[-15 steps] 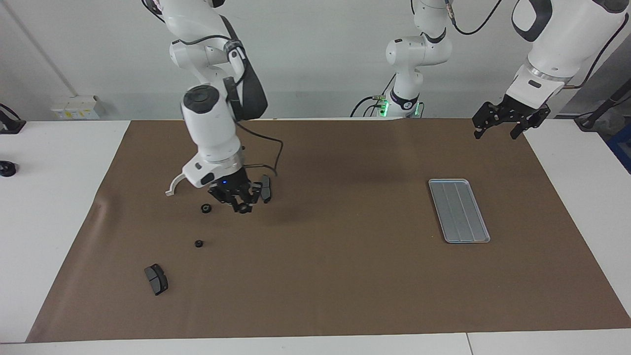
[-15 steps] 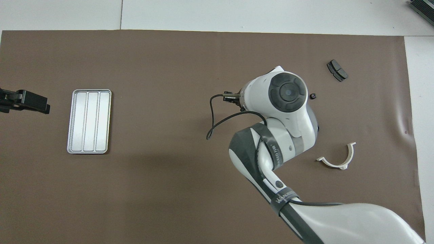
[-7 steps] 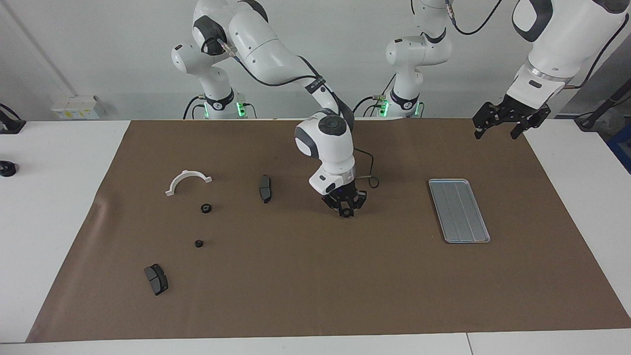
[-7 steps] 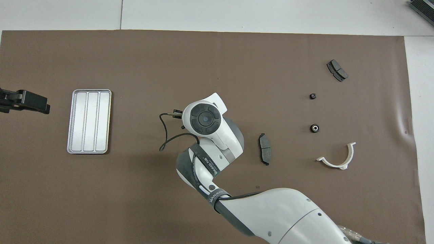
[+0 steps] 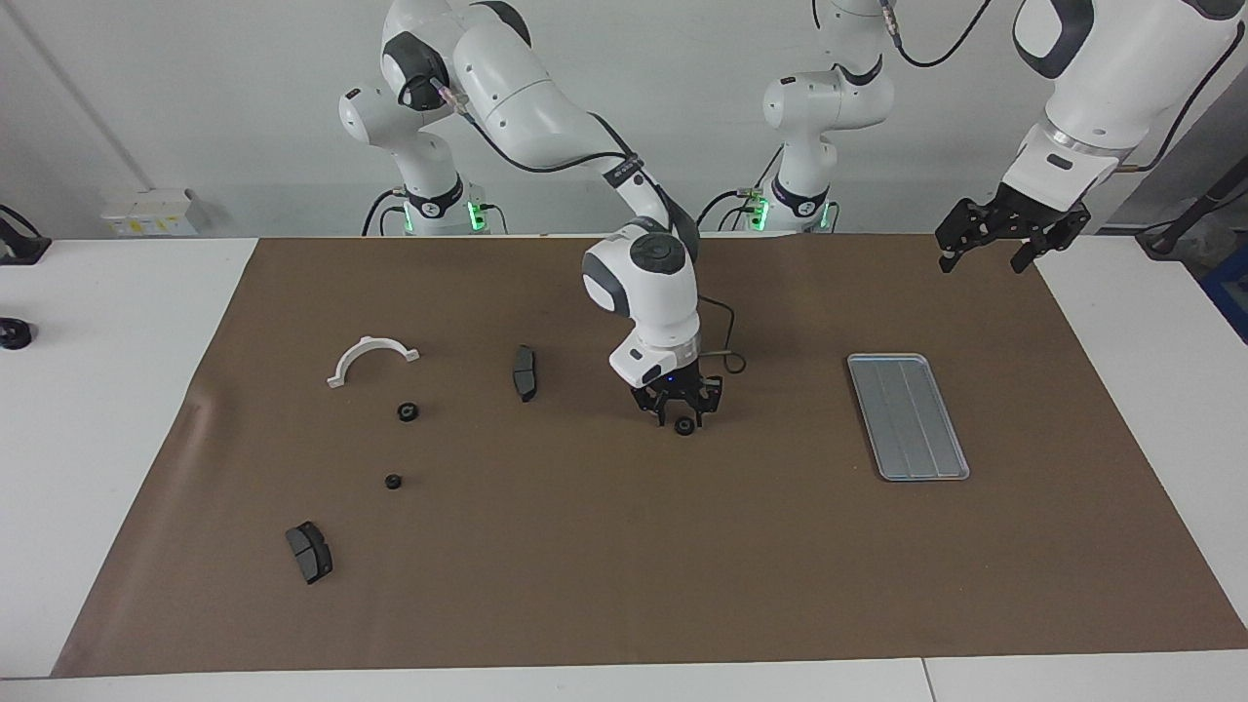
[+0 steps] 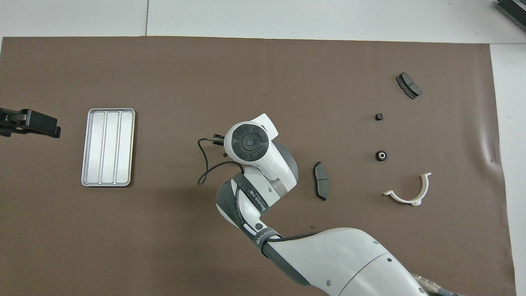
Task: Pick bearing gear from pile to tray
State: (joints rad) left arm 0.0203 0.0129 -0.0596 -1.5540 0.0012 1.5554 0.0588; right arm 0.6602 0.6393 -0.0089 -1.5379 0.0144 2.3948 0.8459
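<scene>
bearing gear (image 5: 685,426) sits on the brown mat mid-table, just under the right gripper (image 5: 681,414) whose fingers look spread off it, well short of the tray (image 5: 907,416), so next probably left gripper (image 5: 987,246), waiting open, fetches it.

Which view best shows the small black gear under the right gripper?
The facing view: the gear shows on the mat below the right gripper, whose fingers stand apart. In the overhead view, the right arm's wrist hides it.

Facing and overhead cameras, both high, share the brown mat (image 5: 624,546).
</scene>
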